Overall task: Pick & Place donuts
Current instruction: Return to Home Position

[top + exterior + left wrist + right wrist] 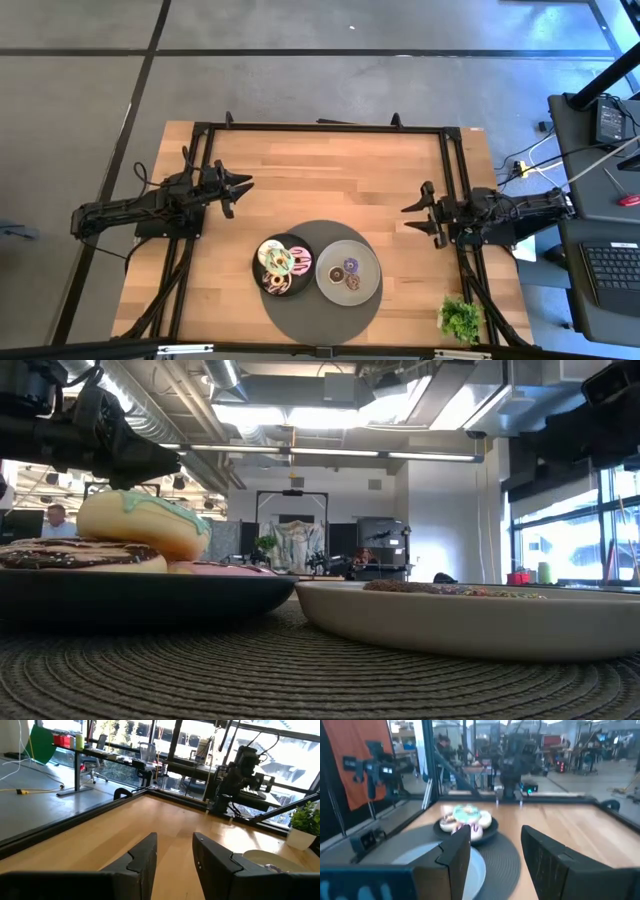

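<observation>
Donuts (pixel 284 266) lie on two plates side by side near the front middle of the table (pixel 330 170). The black plate (pixel 258 270) holds the bigger ones in a small heap. A green donut (pixel 145 520) rests on top, tilted, leaning on a chocolate donut (pixel 70 552) with sprinkles and a pink donut (pixel 215 568). The gray plate (pixel 372 272), touching or just beside the black one on its right, carries three small ones, a purple donut (pixel 351 266) and two brown donuts (pixel 352 283), close together near its middle. Both plates stand on a round dark woven mat (pixel 320 320).

The left gripper (pixel 238 195) hangs over bare wood at the table's left side, well apart from the plates, its jaws parted with nothing between them. The right gripper (pixel 415 215) hangs at the right side, pointing inward, also clear of the plates, its jaws wide and empty. A small potted plant (pixel 460 318) stands at the front right corner.
</observation>
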### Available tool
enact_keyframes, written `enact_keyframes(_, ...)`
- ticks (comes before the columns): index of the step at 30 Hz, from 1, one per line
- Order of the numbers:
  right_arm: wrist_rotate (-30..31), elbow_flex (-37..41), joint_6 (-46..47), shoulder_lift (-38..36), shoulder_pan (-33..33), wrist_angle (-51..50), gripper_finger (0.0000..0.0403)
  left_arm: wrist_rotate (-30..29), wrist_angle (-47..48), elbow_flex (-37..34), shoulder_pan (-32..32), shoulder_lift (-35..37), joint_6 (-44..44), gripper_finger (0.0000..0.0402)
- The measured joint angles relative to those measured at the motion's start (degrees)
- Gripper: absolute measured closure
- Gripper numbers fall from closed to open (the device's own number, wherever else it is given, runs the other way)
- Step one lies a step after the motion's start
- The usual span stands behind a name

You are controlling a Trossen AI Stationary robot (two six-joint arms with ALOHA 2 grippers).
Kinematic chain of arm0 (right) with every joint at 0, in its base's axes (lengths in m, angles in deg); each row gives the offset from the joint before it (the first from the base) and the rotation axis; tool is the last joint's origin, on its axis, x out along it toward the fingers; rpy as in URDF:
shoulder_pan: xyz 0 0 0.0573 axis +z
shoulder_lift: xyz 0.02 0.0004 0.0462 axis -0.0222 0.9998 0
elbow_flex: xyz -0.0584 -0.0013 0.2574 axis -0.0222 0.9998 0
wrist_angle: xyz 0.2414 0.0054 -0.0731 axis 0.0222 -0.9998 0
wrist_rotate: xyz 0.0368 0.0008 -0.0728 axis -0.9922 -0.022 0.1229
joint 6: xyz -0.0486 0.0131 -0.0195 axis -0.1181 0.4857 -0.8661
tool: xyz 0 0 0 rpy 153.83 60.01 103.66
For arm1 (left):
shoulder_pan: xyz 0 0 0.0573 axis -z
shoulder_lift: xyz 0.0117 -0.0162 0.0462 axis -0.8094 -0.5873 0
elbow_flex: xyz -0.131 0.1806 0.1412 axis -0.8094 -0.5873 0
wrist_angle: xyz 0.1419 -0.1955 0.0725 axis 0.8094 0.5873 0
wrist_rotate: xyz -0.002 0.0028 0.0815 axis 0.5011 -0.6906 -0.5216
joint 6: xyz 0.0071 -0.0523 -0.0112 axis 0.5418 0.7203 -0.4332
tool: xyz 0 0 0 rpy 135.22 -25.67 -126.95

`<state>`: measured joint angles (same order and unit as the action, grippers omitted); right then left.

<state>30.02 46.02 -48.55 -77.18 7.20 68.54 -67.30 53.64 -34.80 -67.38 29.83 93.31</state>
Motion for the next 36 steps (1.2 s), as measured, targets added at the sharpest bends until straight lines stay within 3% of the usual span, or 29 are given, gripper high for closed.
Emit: enact_keyframes(36,-1.9,0.2,0.1,0.2,0.0,-1.0,0.0226,0.0,0.0,0.0,0.0,0.0,0.0,0.0279)
